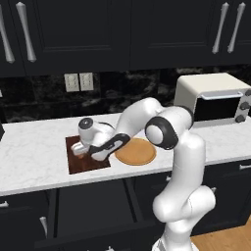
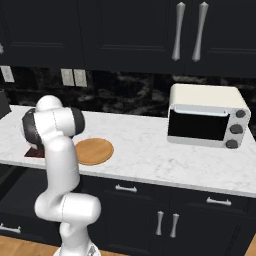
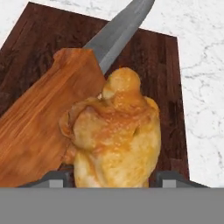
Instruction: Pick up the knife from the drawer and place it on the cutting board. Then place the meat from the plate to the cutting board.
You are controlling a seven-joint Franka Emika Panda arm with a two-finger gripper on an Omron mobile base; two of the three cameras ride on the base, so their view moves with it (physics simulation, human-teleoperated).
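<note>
White marbled counter (image 1: 34, 147) runs beneath dark cabinets. On the cutting board (image 3: 162, 78) rests the meat (image 3: 116, 140), a lumpy golden drumstick, between the gripper's open fingers, already set down. Beside it on the dark-grained wood lies the knife (image 3: 65, 109), orange handle and smooth grey blade. Next to the board sits the round tan plate (image 1: 137, 153), now bare.

The meat (image 3: 116, 140) is sitting between the two dark finger tips of the gripper (image 3: 114, 178), not clamped by them. Behind it the knife (image 3: 70, 105) is lying on the cutting board (image 3: 162, 74), orange handle near, grey blade pointing away toward the white marble counter (image 3: 203, 87).
</note>
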